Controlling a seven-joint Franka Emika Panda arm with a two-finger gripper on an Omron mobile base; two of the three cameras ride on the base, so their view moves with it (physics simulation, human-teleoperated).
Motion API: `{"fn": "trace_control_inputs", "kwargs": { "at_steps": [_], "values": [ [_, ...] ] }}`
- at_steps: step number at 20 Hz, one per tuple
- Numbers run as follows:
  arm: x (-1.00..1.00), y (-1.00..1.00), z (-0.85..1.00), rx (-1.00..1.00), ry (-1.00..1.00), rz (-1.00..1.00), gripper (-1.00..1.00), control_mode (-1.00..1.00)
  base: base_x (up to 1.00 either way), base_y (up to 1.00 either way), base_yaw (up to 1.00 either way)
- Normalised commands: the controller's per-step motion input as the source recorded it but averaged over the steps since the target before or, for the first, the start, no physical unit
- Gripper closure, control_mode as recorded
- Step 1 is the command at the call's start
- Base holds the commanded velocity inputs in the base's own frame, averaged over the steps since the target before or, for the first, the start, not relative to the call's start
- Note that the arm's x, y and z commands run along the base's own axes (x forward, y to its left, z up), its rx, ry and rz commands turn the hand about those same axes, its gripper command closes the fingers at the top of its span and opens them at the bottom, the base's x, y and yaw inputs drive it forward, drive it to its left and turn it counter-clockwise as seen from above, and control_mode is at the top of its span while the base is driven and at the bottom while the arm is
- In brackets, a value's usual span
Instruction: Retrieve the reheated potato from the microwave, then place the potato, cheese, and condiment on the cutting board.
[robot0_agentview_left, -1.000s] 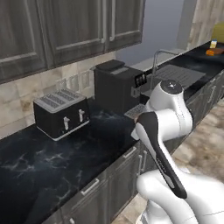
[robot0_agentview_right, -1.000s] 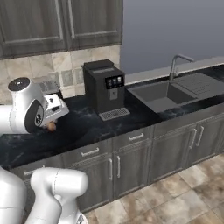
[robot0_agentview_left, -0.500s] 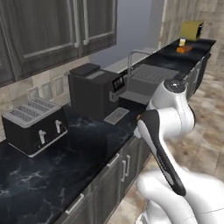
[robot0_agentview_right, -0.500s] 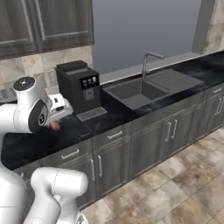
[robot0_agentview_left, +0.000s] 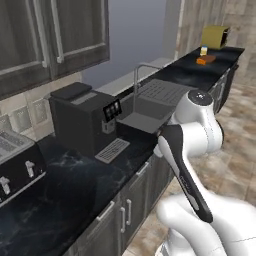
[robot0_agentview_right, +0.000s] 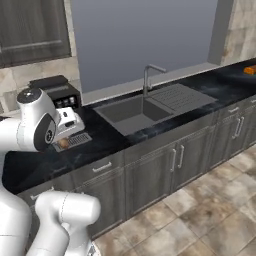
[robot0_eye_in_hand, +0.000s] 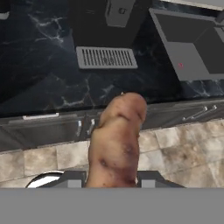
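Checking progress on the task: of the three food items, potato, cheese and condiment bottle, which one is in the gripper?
The potato, the tan-brown lump clamped between the fingertips. The orange cheese and blue-capped condiment sit on the far counter.

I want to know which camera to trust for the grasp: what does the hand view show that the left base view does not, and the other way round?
Hand view: the potato up close, tan-brown, held between the gripper fingers, above the counter edge and cabinet fronts.

Left base view: the far counter end with the orange cheese, the condiment just behind it and an olive-yellow toaster oven; also a toaster at the left edge.

Both: the black coffee machine with its drip grate, the sink, and the dark marbled counter.
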Motion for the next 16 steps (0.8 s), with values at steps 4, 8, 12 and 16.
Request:
{"fn": "trace_control_inputs", "kwargs": {
  "at_steps": [4, 8, 12, 16],
  "values": [
    [0.0, 0.0, 0.0, 0.0, 0.0, 0.0, 1.0, 1.0, 0.58, -0.5, 0.0],
    [0.0, 0.0, 0.0, 0.0, 0.0, 0.0, 1.0, 1.0, 0.58, -0.51, 0.0],
    [0.0, 0.0, 0.0, 0.0, 0.0, 0.0, 1.0, 1.0, 0.58, -0.52, 0.0],
    [0.0, 0.0, 0.0, 0.0, 0.0, 0.0, 1.0, 1.0, 0.55, -0.53, 0.0]
  ]
}}
